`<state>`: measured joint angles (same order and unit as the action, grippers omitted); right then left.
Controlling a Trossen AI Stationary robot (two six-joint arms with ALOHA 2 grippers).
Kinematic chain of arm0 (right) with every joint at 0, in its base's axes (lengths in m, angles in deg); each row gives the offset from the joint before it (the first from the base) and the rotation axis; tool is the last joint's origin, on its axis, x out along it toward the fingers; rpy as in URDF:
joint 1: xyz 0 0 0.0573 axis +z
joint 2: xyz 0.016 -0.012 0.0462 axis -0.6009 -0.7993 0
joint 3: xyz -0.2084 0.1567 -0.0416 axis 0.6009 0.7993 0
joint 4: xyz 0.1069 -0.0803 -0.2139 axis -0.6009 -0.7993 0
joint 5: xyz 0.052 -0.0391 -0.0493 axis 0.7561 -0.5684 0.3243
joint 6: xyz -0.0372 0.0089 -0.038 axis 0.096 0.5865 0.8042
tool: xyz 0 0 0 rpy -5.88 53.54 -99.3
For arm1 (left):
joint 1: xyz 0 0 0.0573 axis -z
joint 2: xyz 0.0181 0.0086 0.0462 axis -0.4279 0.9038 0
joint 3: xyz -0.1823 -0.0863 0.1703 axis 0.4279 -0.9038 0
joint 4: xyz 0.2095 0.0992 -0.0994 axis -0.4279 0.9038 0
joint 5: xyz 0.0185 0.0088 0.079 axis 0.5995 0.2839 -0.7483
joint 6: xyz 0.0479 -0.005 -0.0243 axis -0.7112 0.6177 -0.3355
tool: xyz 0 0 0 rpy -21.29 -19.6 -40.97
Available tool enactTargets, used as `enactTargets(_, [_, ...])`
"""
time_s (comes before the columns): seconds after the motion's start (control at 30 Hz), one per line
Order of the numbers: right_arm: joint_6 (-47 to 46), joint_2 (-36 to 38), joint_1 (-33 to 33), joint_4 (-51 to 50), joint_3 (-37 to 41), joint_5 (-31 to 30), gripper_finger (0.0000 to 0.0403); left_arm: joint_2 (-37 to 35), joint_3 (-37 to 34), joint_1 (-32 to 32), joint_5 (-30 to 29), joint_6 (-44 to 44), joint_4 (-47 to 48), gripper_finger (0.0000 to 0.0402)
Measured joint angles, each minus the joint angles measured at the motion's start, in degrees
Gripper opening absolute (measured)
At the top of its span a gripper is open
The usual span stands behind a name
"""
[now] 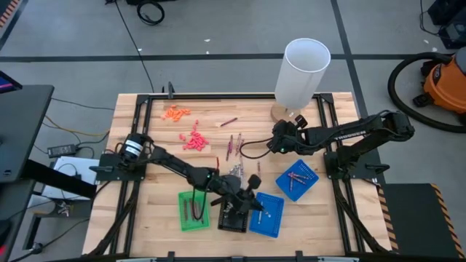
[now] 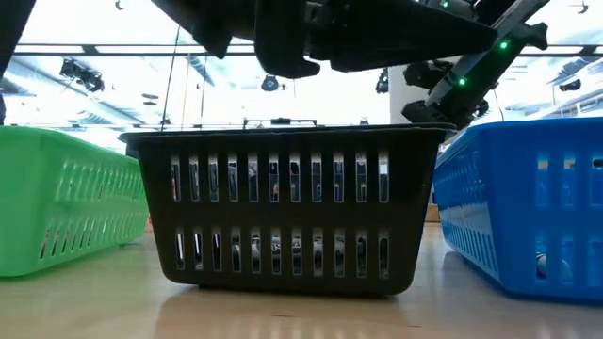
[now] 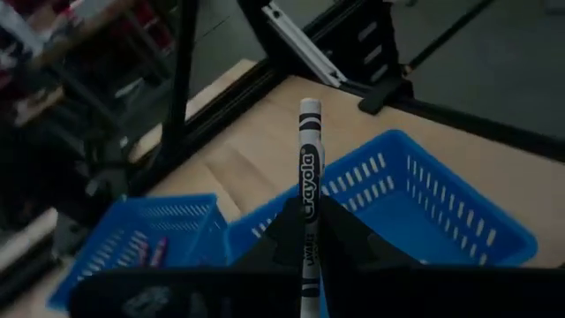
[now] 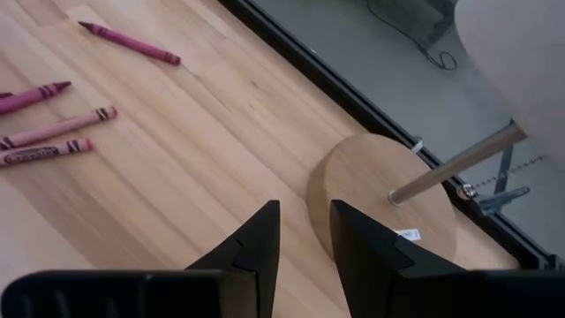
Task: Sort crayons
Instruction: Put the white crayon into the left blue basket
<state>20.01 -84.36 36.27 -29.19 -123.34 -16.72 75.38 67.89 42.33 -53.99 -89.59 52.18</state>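
My left gripper (image 3: 309, 231) is clamped on a grey crayon (image 3: 307, 177), pinched near its lower half so the paper-wrapped stick stands up between my fingers with its tip pointing away from the wrist. It hangs above the near row of trays, over the black tray (image 1: 234, 217) or the blue tray (image 1: 268, 215) beside it; from the top view I cannot tell which. A crayon is light and stiff, but wax snaps if squeezed hard or levered sideways, and the paper sleeve gives more grip than bare wax would, so I judge the mid-body hold to be the safe one: gentle pressure across the wrapper, never on the tip. Being round, it will roll once it lands, so I would let it go low, inside a tray's walls. My right gripper (image 4: 303, 231) hovers with its fingers parted and nothing between them, over the wooden disc base (image 4: 380, 190) of the white tube (image 1: 302, 71) at the far edge of the table (image 1: 145, 156). The loose maroon crayons (image 4: 48, 124) lie flat on the wood off to one side of it, apart from the fingers, each with room for a pinch across its middle. More crayons already lie in the green tray (image 1: 192, 211) and the other blue tray (image 1: 296, 178).
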Motion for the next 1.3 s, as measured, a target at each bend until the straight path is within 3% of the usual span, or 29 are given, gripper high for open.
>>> enactTargets(0.3, [-0.29, -0.02, 0.0, 0.07, 0.0, -0.02, 0.0109, 3.14, 0.36, -2.6, 4.85, -11.07, 0.31, 0.0016])
enactTargets(0.6, [-0.31, -0.03, 0.0, 0.38, 0.0, -0.02, 0.0109, 5.16, 0.36, -1.56, 4.28, -20.42, 0.2, 0.0016])
enactTargets(1.3, [-0.42, -0.06, 0.07, 0.82, 0.0, 0.09, 0.011, 5.4, 0.34, -0.01, 5.76, -52.9, 4.4, 0.0047])
